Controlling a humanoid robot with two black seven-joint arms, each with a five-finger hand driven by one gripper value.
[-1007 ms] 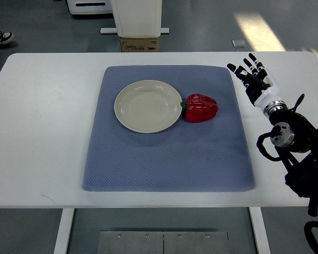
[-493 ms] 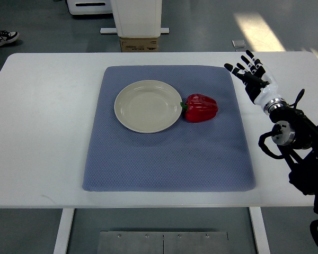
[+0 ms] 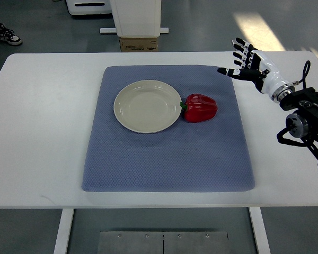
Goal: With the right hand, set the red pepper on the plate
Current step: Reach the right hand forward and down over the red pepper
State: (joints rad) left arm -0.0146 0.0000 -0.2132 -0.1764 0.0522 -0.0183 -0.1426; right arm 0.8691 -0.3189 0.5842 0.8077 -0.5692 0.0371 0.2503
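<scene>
Red pepper (image 3: 201,108), glossy, green-stemmed, beside plate (image 3: 147,106), right hand (image 3: 248,65) spread, empty

My right arm (image 3: 307,124) runs off the frame's right edge, so its upper part is unseen. At the top edge a white cabinet (image 3: 137,16) is cut off, and the print on the box (image 3: 139,44) below it is too small to read. A shoe (image 3: 8,35) shows upper left, its wearer cropped.
</scene>
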